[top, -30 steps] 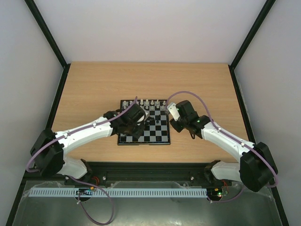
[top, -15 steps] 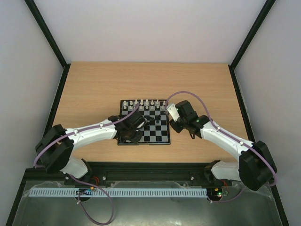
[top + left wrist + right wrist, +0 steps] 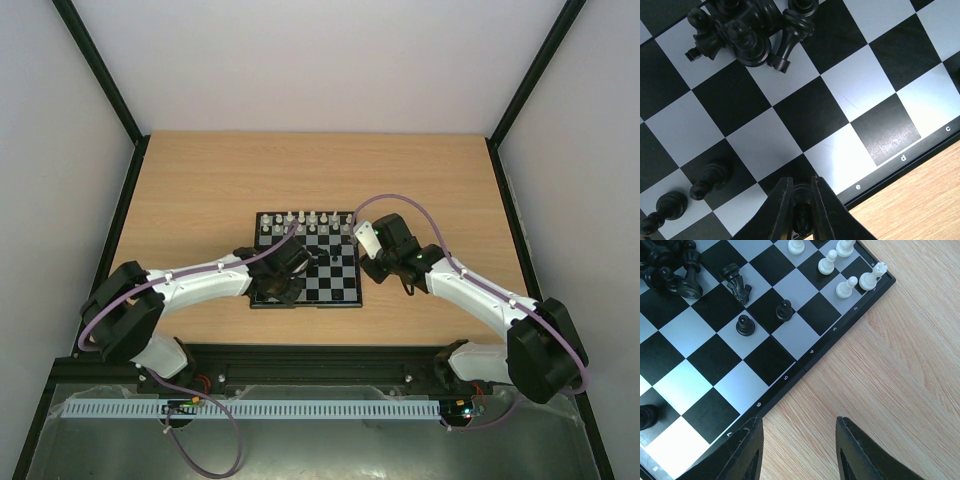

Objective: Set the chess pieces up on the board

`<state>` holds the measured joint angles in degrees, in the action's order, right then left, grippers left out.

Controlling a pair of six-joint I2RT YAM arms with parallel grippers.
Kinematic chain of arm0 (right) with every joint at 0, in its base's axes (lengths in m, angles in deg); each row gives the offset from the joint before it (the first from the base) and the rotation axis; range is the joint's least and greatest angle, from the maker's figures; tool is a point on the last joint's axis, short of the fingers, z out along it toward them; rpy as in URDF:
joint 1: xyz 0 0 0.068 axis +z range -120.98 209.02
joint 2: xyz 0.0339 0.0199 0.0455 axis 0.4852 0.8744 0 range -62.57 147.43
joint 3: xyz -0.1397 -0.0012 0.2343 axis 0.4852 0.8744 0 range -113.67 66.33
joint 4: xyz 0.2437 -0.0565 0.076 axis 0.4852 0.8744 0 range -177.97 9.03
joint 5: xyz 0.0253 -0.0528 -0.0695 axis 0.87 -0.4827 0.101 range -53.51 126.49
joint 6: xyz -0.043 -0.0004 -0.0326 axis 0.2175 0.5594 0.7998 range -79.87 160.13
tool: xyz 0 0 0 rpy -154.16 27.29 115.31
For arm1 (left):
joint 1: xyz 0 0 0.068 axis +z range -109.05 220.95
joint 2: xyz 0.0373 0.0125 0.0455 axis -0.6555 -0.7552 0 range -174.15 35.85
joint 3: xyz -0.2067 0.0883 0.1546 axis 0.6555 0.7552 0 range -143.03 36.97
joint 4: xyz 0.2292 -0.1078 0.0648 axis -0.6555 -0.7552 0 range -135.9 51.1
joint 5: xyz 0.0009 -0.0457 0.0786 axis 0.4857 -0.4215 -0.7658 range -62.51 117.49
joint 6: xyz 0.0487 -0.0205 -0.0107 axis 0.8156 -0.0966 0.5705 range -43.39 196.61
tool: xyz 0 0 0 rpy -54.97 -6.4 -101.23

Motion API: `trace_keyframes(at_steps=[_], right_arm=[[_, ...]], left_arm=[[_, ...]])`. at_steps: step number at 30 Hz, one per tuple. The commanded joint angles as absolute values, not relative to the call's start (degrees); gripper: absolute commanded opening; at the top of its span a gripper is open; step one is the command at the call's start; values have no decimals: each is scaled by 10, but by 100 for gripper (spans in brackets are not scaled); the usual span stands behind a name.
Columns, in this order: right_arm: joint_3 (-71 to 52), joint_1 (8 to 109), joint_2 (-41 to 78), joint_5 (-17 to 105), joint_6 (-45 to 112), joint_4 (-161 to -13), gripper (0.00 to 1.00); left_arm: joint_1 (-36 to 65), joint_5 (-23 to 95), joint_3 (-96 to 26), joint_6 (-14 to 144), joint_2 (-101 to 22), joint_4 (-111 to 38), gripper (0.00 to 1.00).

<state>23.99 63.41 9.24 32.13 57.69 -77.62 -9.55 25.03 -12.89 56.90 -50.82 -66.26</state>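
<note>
Pinching a tiny black chessman (image 3: 801, 216) between its two dark fingers (image 3: 781, 210), the left end effector (image 3: 801, 184) hangs low over the edge row of the small square chessboard with black and pale grey squares (image 3: 805, 115), its jaws drawn together on the piece. Just right of its fingertips runs the board's thin dark border with the letters e, d and c, and beyond that lies the pale wooden tabletop (image 3: 920, 200). Ahead and to the left of the fingers a pair of black pawns (image 3: 710, 179) stands on nearby squares, and far ahead a heap of black chessmen (image 3: 737, 30) lies tumbled together. The right end effector (image 3: 799, 422) hovers over bare wood just beside the board's numbered edge, its fingers spread wide apart with only tabletop showing between them. Ahead and to its left two more black pawns (image 3: 745, 325) stand upright on neighbouring squares, with a toppled black piece (image 3: 737, 286) lying on its side just past them. Ahead and to its right, a cluster of white chessmen (image 3: 846, 287) stands at the board's corner. Seen from above, each end effector sits at its own side of the board.
</note>
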Motion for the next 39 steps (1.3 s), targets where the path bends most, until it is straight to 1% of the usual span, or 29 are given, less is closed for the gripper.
trace_keyframes(at_steps=[1,5,7,9,12,18,21,24,29,39], right_arm=[[239,634,98,328,576,-758,42],[238,634,101,331,577,-756,42],[237,634,100,334,577,-755,42],[237,634,100,337,578,-754,42],[237,634,101,339,577,-754,42],[236,634,101,339,577,-753,42],[236,634,101,339,576,-753,42],[234,634,99,345,575,-751,42],[235,634,96,349,575,-751,42],[236,634,99,349,579,-750,42]], left_arm=[[-93,238,-118,563,-513,-664,9],[-92,236,-115,563,-514,-666,10],[-92,234,-115,562,-514,-666,18],[-92,231,-117,562,-514,-668,23],[-92,227,-127,562,-511,-674,27],[-90,227,-179,571,-492,-699,39],[-75,223,-204,594,-489,-702,43],[-38,205,-224,593,-505,-692,45],[14,181,-255,566,-553,-668,44],[55,193,-298,552,-636,-623,41]])
